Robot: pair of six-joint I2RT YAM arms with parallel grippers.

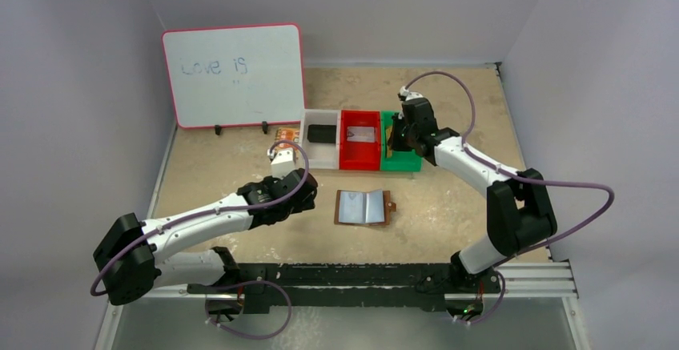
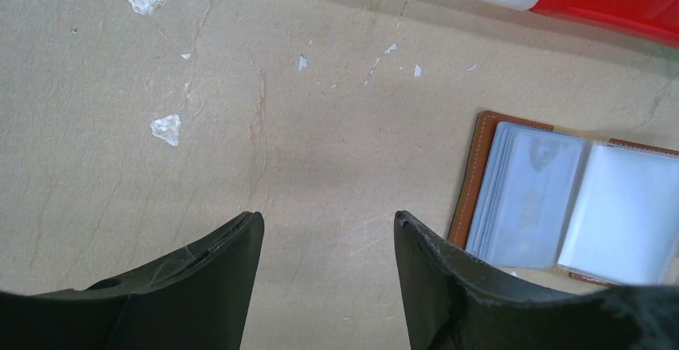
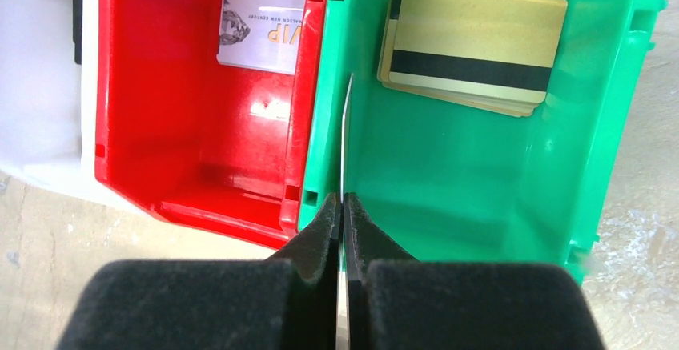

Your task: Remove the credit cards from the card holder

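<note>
Over green bin (image 3: 480, 190), thin card (image 3: 346, 138) pinched edge-on by right claw (image 3: 343, 206), not yet dropped. Gold cards (image 3: 472, 50) stacked inside, silver card (image 3: 263, 26) in red bin (image 3: 200, 166). Card holder (image 1: 364, 207) laid open mid-table; more cards apparently left in pockets. Left claw (image 2: 328, 222) spread, empty, just beside holder.

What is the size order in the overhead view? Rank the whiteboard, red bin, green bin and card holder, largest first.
1. Whiteboard, clearly largest.
2. Red bin and green bin, alike; the right gripper hides part of the green one.
3. Card holder, slightly smaller, a close call.
</note>
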